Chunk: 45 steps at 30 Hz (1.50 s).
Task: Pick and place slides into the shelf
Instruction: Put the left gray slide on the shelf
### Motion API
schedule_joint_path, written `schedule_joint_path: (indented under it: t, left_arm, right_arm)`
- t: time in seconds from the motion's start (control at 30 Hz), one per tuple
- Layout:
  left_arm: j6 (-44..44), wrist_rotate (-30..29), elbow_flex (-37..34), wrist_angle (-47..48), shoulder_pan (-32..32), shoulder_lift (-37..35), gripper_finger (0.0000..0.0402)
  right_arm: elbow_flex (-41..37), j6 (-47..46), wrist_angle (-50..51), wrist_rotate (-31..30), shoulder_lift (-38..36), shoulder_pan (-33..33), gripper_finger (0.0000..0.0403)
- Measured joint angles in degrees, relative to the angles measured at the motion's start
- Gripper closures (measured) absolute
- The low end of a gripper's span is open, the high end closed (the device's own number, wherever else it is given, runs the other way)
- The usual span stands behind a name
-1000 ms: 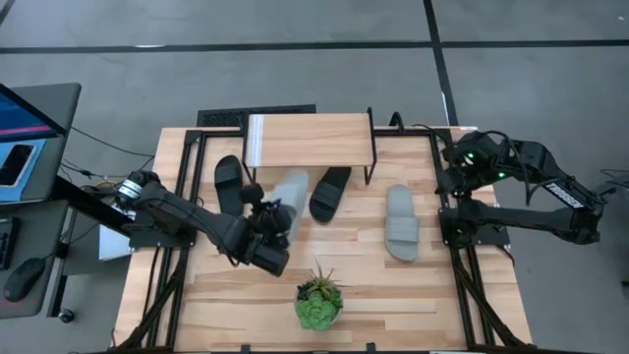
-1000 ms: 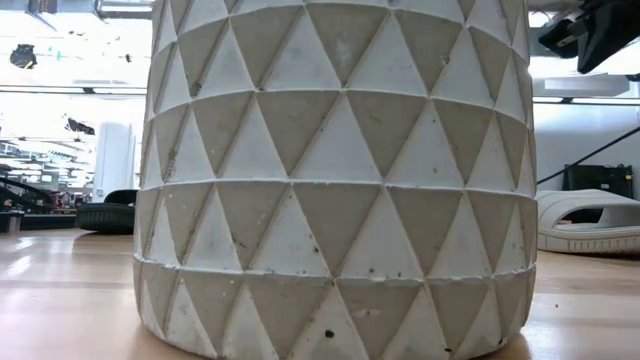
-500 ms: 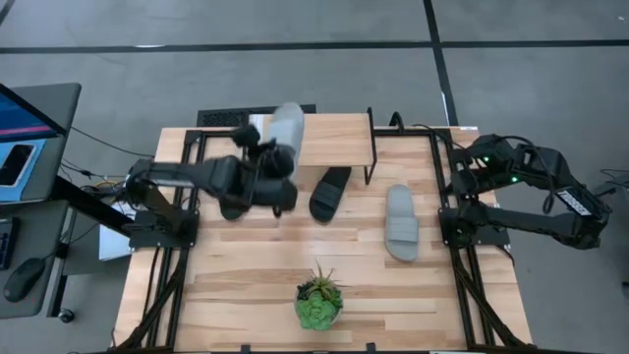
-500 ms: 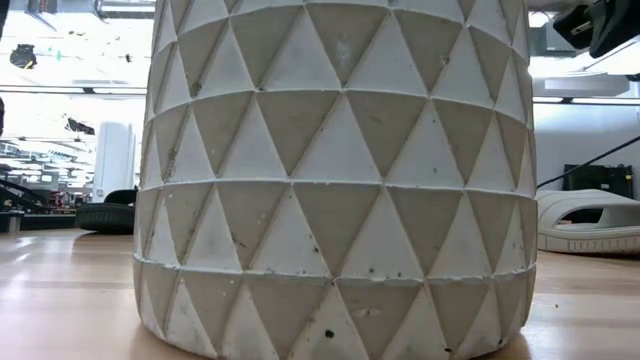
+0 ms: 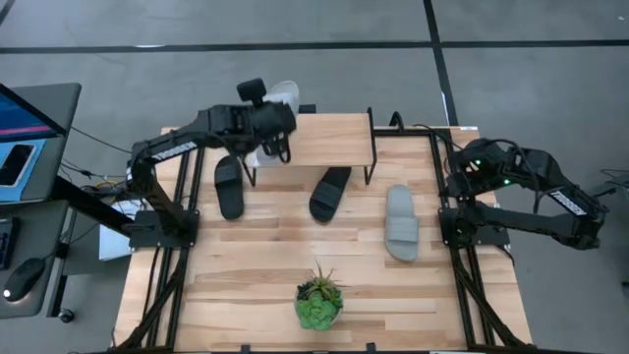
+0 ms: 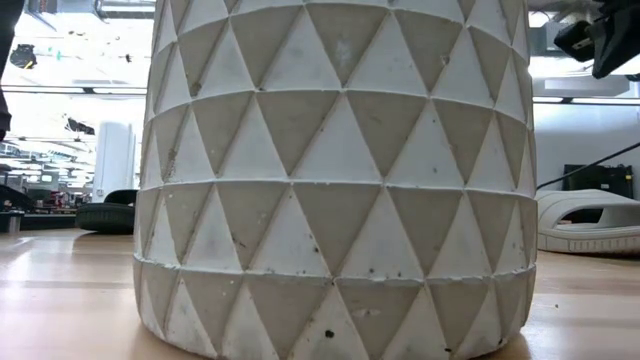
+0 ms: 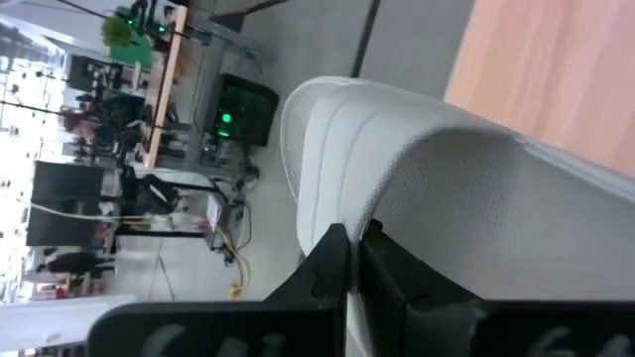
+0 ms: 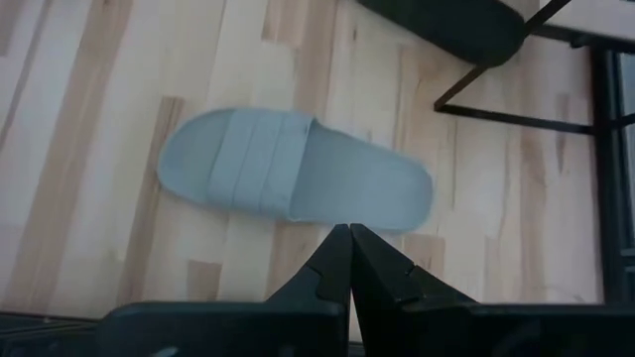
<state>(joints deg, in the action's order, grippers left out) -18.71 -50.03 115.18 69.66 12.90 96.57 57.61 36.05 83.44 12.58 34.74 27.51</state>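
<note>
Care is the watchword as the left gripper (image 5: 277, 118), clamped on a grey slide (image 5: 283, 95) above the shelf (image 5: 324, 138) at its left end, should lower it level, while the right gripper (image 8: 346, 260) waits pressed together above the table's right side.

We see a grey concrete floor (image 5: 324, 25) around the wooden slatted counter (image 5: 246, 295), crossed by dark seam lines (image 5: 295, 45). Beyond the counter's left edge stands a dark desk (image 5: 39, 108) with a monitor (image 5: 25, 113), a phone (image 5: 15, 162) and a mouse (image 5: 20, 277). In the low view a white geometric plant pot (image 6: 340, 170) fills most of our sight; behind it lies a bright, evenly lit workshop room (image 6: 70, 90) with cluttered benches.
</note>
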Motion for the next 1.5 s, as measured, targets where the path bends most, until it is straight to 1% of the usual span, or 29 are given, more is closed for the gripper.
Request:
schedule_joint_path:
  t: [0.1,0.3,0.37,0.47,0.53,0.6,0.7,0.8,0.93,1.03,1.13,1.33,1.5]
  left_arm:
    - [-2.50,1.80,0.00,-2.02,2.56,0.06,0.0401]
    - [-3.45,5.81,0.00,-1.32,7.48,0.09,0.0401]
    - [-4.27,6.12,-0.02,-1.25,8.86,0.11,0.0401]
    - [-5.19,6.22,-0.01,-1.15,10.35,0.95,0.0401]
    - [-5.52,8.81,-0.22,-0.49,11.64,1.59,0.0401]
    - [-6.12,9.56,-0.30,-1.63,11.85,2.86,0.0401]
    - [-8.38,9.94,-3.41,-4.11,12.61,3.70,0.0401]
    - [-8.52,11.48,-7.39,-7.33,13.37,3.96,0.0401]
    - [-8.57,10.99,-12.66,-10.55,14.00,3.93,0.0401]
    - [-7.80,11.44,-15.37,-11.08,14.32,3.92,0.0401]
    - [-7.40,10.56,-18.10,-12.77,14.28,3.89,0.0401]
    - [-5.83,9.53,-21.62,-12.94,14.26,3.46,0.0401]
    - [-5.63,8.21,-21.73,-13.10,14.19,3.41,0.0401]
  right_arm:
    - [-1.19,0.30,-0.12,-0.16,0.00,0.00,0.0402]
    - [-1.53,0.42,-0.62,-0.90,0.00,0.00,0.0402]
    - [-1.53,0.39,-0.82,-0.90,0.00,0.00,0.0402]
    - [-1.53,0.39,-1.59,-0.90,0.00,0.00,0.0402]
    - [-1.53,0.39,-2.11,-0.90,0.00,0.00,0.0402]
    - [-1.53,0.39,-2.38,-0.92,0.00,0.00,0.0402]
    - [-1.53,0.21,-2.51,-0.97,0.00,0.00,0.0402]
    - [-1.53,-0.05,-2.49,-1.12,0.02,0.00,0.0402]
    - [-1.53,-1.52,-2.49,-1.29,0.02,0.00,0.0402]
    - [-1.53,-1.61,-2.48,-1.31,0.00,-0.01,0.0402]
    - [-1.53,-2.19,-2.49,-1.62,0.00,0.00,0.0402]
    - [-1.53,-3.05,-2.47,-2.21,0.00,0.00,0.0402]
    - [-1.53,-3.06,-2.47,-2.20,0.00,0.00,0.0402]
